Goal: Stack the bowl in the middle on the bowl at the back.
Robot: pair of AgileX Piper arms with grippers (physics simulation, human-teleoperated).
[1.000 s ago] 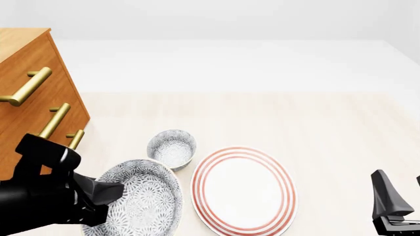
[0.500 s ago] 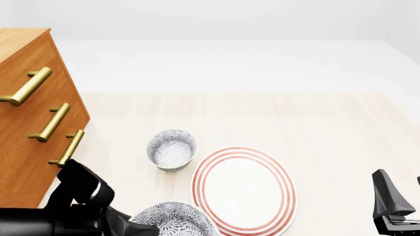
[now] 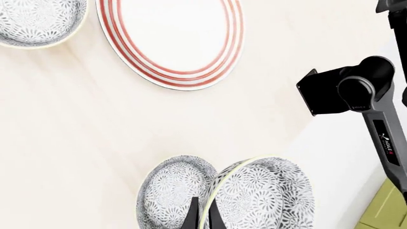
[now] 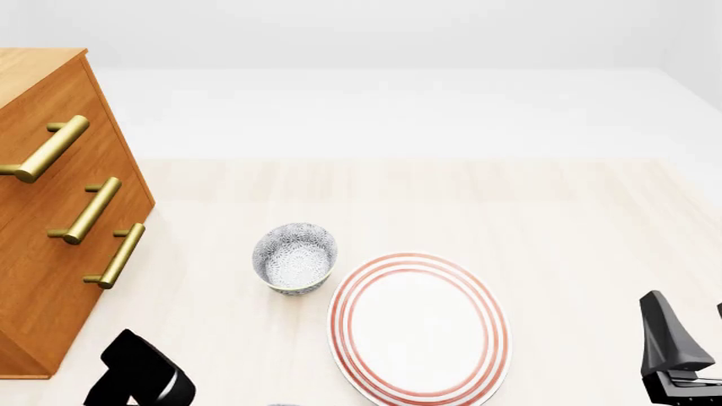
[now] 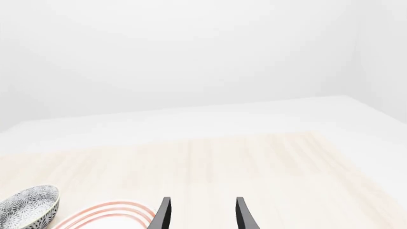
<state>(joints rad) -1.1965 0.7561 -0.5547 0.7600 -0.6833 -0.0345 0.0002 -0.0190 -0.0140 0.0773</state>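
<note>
Three speckled bowls show in the left wrist view, at opposite edges of the picture. The bowl in the middle (image 3: pixel 260 193) is pinched by its cream rim between the two thin dark fingers of the left gripper (image 3: pixel 203 215), which stand almost together with the rim edge-on between them; the bowl hangs lifted and tilted, its patterned inside showing. In the front view that bowl is all but out of sight at the near edge, and only a black part of the left arm (image 4: pixel 138 376) shows at the near left corner. At the near right, the right gripper (image 5: pixel 200 212) has its fingers set apart with nothing between them, over the pale wooden table (image 4: pixel 542 220). Just beyond the arms lies the red-ringed white plate (image 4: pixel 418 326), flat on the table. Beside its far left edge, close but not touching, stands the bowl at the back (image 4: pixel 296 256), upright and on its own. Farther left is a wooden drawer cabinet (image 4: pixel 46 228) with three brass handles.
</note>
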